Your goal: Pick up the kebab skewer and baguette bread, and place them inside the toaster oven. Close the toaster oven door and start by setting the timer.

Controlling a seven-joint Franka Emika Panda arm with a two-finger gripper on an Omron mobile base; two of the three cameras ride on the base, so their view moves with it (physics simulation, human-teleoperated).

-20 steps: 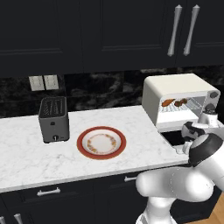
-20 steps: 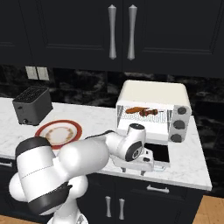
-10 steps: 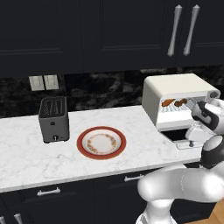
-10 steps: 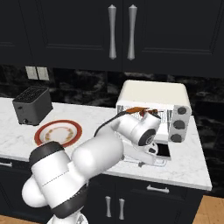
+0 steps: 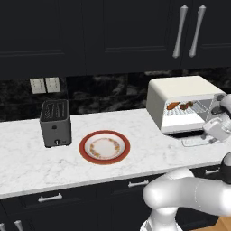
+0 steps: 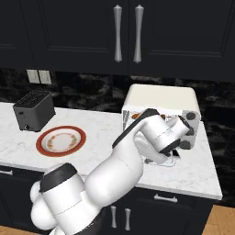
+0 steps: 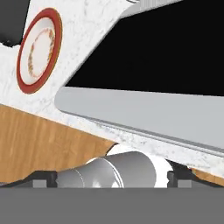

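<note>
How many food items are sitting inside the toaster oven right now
2. On the wire rack inside the toaster oven, the orange-brown baguette bread lies toward the left and the darker kebab skewer just to its right. The arm hides part of the inside, so more could be hidden.

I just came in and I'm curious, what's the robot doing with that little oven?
The food is already on the rack inside the boxy cream-white toaster oven. Its dark glass door hangs open, and the white arm's end effector is at the door's front edge, apparently about to close it. The red-rimmed plate sits bare.
</note>
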